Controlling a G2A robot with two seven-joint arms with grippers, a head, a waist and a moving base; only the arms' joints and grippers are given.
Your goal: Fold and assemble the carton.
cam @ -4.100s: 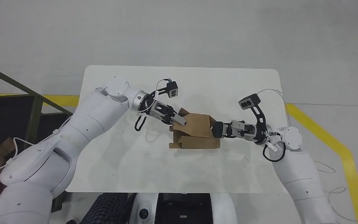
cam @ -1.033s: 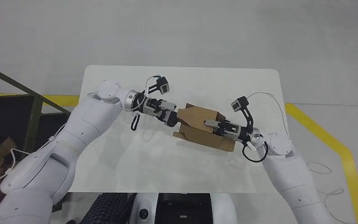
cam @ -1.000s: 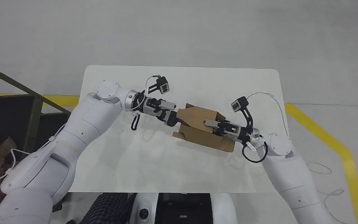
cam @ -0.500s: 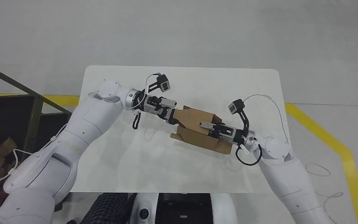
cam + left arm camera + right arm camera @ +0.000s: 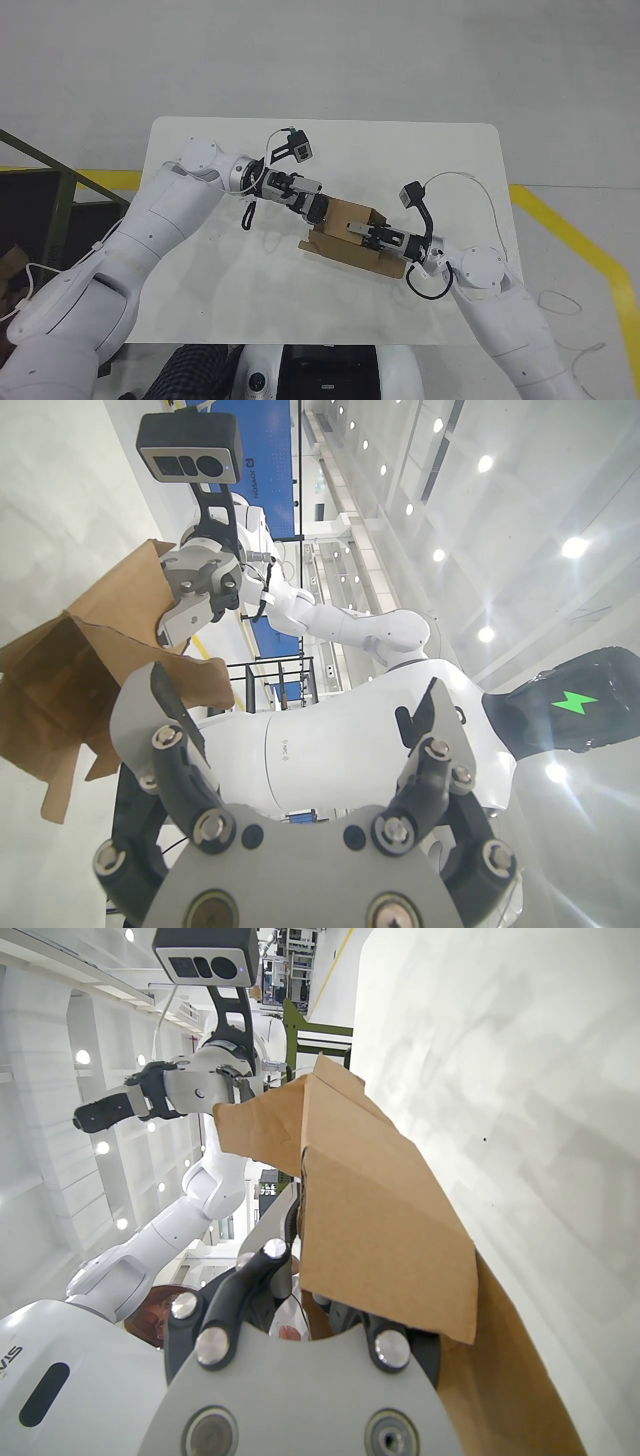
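Above the table (image 5: 200,290), right gripper (image 5: 360,229) clamps the carton (image 5: 340,250) (left gripper (image 5: 294,677) gapes alongside).

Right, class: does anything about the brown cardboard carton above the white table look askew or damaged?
Yes. The brown cardboard carton is held skewed above the white table, only half formed, with its flaps splayed. In the right wrist view one corner fold looks frayed and split, so that wall may not stand square.

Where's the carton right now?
In the top view the carton is held above the middle of the table, the left gripper open at its left end, the right gripper shut on its wall.
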